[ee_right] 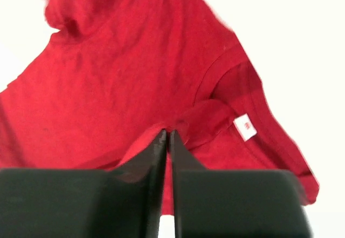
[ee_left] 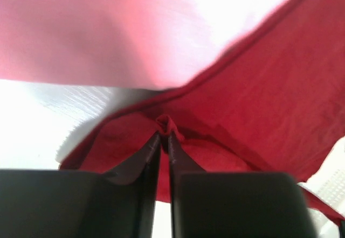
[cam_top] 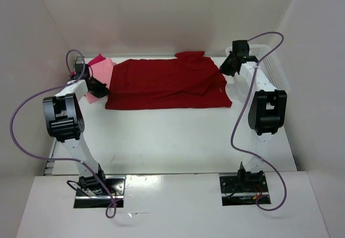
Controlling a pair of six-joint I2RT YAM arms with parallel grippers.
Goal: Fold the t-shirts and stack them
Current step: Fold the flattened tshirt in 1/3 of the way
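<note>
Crimson-dark cloth, the dark red t-shirt [cam_top: 167,84], lies spread across the far middle of the table, its long axis running from 9 o'clock to 3 o'clock in the top view. The left gripper [ee_left: 165,134] sits at its 9 o'clock edge, jaws narrow and nipping a small pucker of hem. The right gripper [ee_right: 166,134] is at the 3 o'clock end, jaws nearly together on a fold beside the collar. Each arm is nearest its own end, so the shirt stretches between them. A fold would likely carry both ends toward 6 o'clock together. The salmon pink t-shirt [cam_top: 103,72] lies folded flat at 11 o'clock from the left gripper.
</note>
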